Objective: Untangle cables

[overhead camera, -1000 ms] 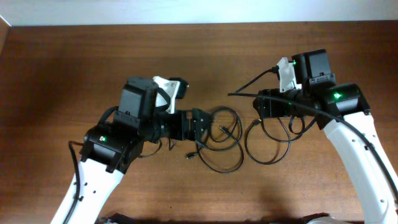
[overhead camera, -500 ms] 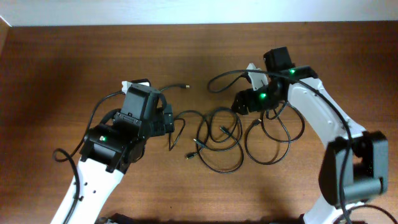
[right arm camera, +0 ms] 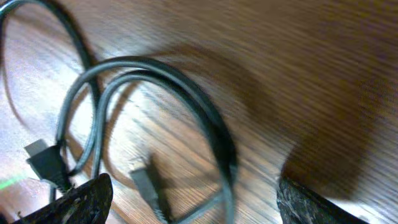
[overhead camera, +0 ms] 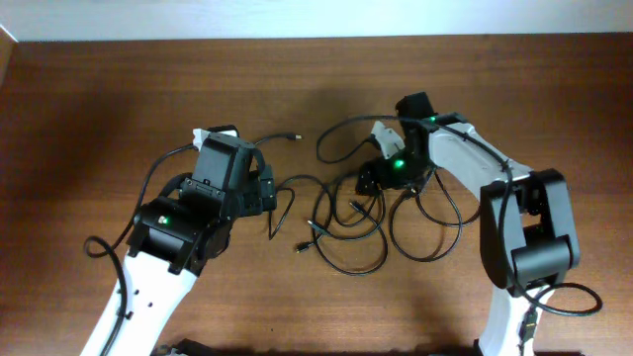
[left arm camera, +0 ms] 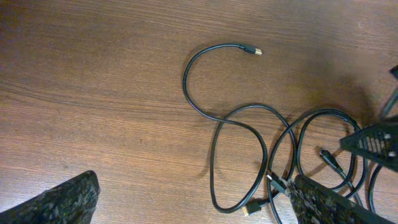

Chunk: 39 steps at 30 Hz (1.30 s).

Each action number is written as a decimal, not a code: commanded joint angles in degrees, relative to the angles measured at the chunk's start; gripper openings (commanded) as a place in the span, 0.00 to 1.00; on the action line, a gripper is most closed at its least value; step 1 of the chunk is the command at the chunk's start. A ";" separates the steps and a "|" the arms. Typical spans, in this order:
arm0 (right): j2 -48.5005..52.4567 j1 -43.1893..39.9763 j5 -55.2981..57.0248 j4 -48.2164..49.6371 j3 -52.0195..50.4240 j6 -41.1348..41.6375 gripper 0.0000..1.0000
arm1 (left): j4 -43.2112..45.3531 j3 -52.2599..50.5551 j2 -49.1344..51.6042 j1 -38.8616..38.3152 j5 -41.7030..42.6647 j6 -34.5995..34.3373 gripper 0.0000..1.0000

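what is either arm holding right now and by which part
Nothing is held. The left end effector and the right end effector both stand open, with none of the cables pinched between their fingers.

Soft, even room light, gentle shadows.
Overhead and left wrist views crisp; right wrist view blurred, cables [right arm camera: 124, 62] smeared, dark shadow on the worktop [right arm camera: 280, 50].

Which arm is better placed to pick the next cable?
Right, probably. The right tool, open, hangs directly over the overlapping cables; the left tool, also open, is off at the tangle's edge.
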 commanded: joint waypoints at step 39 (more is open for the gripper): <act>-54.29 2.64 70.79 -4.72 11.67 16.65 0.04 | -0.13 -0.11 -0.07 0.09 -0.83 -0.68 0.99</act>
